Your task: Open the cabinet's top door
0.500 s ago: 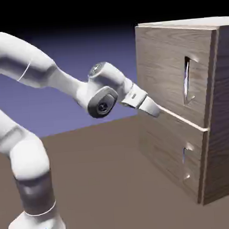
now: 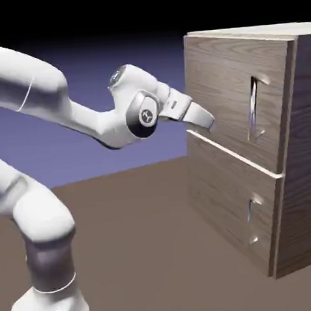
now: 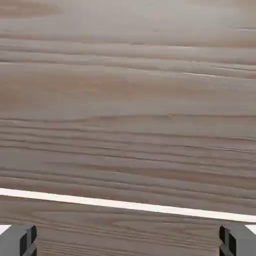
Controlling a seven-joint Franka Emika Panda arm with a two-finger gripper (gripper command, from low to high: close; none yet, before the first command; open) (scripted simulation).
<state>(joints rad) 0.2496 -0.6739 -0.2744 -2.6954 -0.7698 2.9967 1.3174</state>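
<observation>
We see a plain brown worktop (image 2: 145, 250) stretching across the lower part of the exterior view. On it, at the frame's right, we have the boxy wood-grain cabinet (image 2: 301, 141); at the lower left sits the arm's white base (image 2: 51, 309).

Brown-grey wood grain in streaky, near-level bands on the top door (image 2: 221, 81) and the lower panel (image 2: 216, 186); silver on both handles (image 2: 253, 109); glossy white on the arm (image 2: 41, 215).
</observation>
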